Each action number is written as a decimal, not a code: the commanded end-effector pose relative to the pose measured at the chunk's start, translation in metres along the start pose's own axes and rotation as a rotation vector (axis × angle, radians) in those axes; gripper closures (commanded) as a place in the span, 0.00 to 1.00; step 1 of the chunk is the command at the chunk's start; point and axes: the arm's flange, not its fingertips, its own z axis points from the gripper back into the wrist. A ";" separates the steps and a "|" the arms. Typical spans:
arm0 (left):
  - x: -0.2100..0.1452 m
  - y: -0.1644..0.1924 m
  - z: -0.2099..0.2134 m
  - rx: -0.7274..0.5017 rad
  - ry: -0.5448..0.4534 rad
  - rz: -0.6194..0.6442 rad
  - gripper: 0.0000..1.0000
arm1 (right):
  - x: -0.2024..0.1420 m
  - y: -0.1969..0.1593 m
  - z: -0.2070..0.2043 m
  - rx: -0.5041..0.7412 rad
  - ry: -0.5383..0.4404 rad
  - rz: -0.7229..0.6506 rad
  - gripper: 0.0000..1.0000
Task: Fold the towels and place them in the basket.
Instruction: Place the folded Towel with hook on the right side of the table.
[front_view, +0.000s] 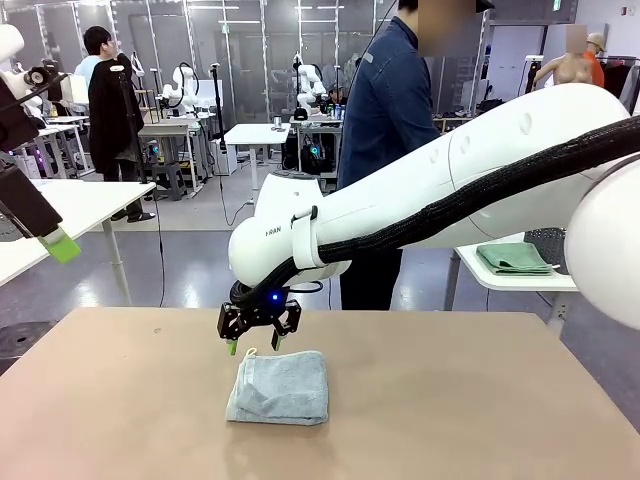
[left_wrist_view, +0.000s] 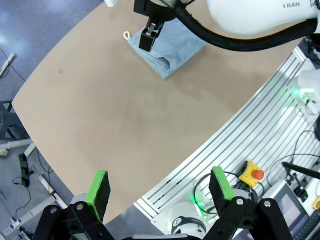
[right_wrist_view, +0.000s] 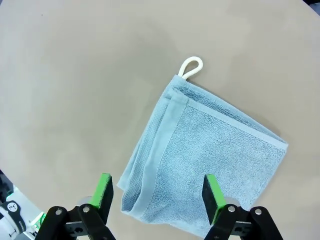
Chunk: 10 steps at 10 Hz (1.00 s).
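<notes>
Status: the folding step appears complete for one towel; we judge the placing step as not yet begun.

1. The light blue-grey towel (right_wrist_view: 200, 160) lies on the table (front_view: 450, 400) in a compact folded square, with stacked layers visible along one edge and its cord loop (right_wrist_view: 191, 66) lying out from one corner. We judge the fold good enough for transfer.

2. The right gripper (front_view: 255, 340) hovers directly above the towel, near the edge with the loop. Its jaws stand apart and hold nothing. In the right wrist view, the green pads bracket the nearest folded corner. The fingertips do not touch the cloth.

3. The left gripper (left_wrist_view: 160, 187) is raised well away, over the table's near-left edge. Its jaws are also wide apart and empty.

4. A dark mesh object (front_view: 548, 248) sits beside a green cloth (front_view: 513, 257) on a side table to the right, partly hidden by the right arm. We cannot confirm that it is the basket.

Left to do, in our judgement: grasp the folded towel without disturbing its layers, carry it to the basket, release it there, then process any further towel.
</notes>
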 end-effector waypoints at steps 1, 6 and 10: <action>-0.001 0.001 0.000 -0.005 0.007 -0.018 0.00 | -0.001 0.000 -0.002 0.009 -0.012 -0.004 0.11; -0.001 0.001 0.000 -0.005 0.007 -0.018 0.00 | -0.067 -0.012 0.057 0.100 -0.117 -0.020 0.10; -0.001 0.001 0.000 -0.005 0.007 -0.018 0.00 | -0.116 -0.081 0.078 0.293 -0.180 -0.167 0.10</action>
